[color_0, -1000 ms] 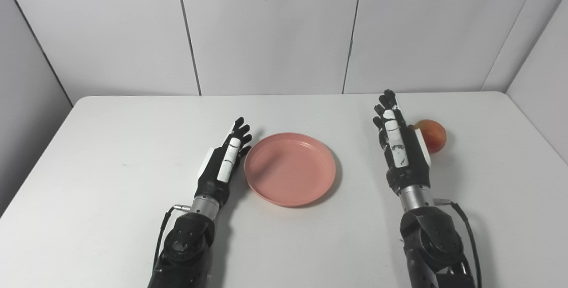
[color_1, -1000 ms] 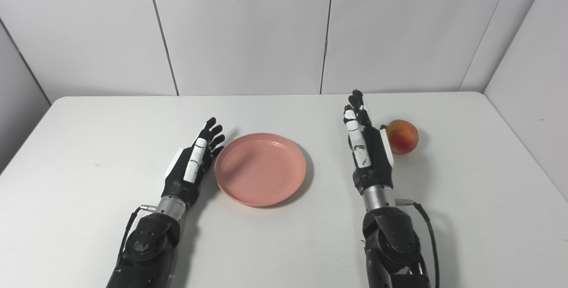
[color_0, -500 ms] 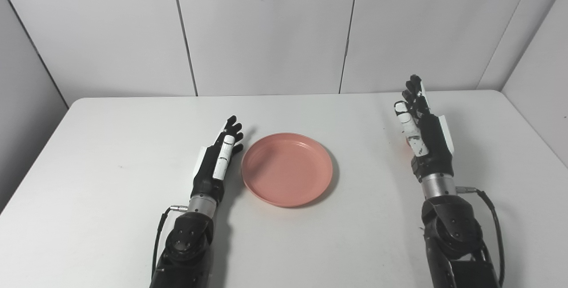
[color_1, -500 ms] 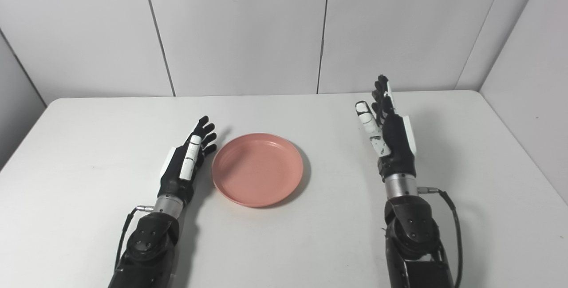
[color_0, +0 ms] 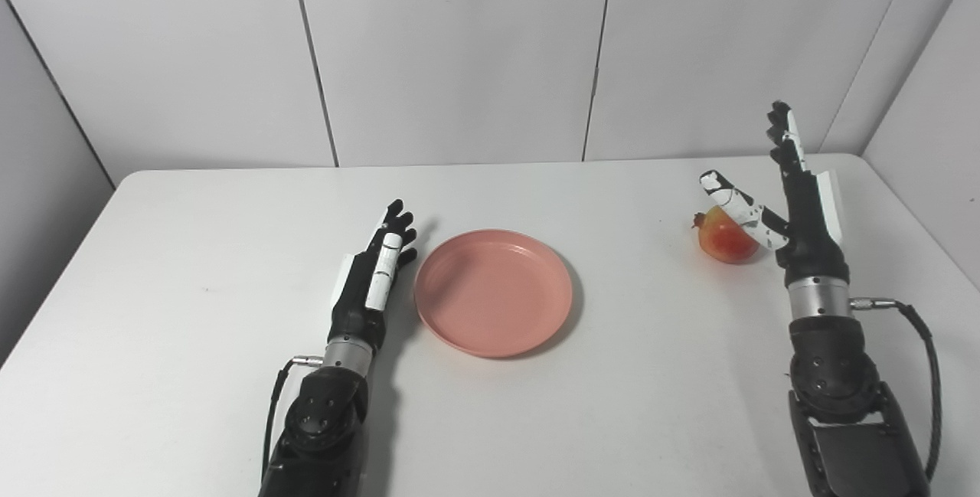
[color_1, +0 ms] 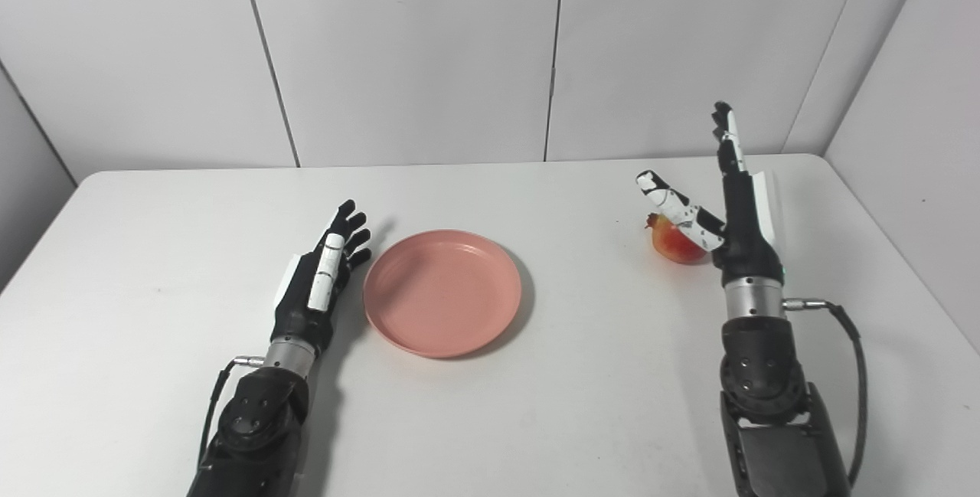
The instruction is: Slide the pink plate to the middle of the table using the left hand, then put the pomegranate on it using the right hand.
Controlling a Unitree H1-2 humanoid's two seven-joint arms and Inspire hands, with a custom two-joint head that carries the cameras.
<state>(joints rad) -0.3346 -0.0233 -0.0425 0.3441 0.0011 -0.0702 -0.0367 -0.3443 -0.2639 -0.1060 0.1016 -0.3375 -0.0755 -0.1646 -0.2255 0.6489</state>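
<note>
A pink plate (color_0: pixel 494 292) sits mid-table (color_0: pixel 191 252). Just left of the plate rests the left hand (color_0: pixel 371 282), released, fingers straight. Farther back and well right of the plate, the pomegranate (color_0: pixel 727 235) lies beside the right hand (color_0: pixel 796 210), spread and empty. Best to lower, wrapping fingers fully around the fruit before lifting.

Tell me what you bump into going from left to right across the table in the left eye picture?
Left hand → pink plate → pomegranate → right hand, which is open, with its thumb reaching across in front of the pomegranate.
</note>
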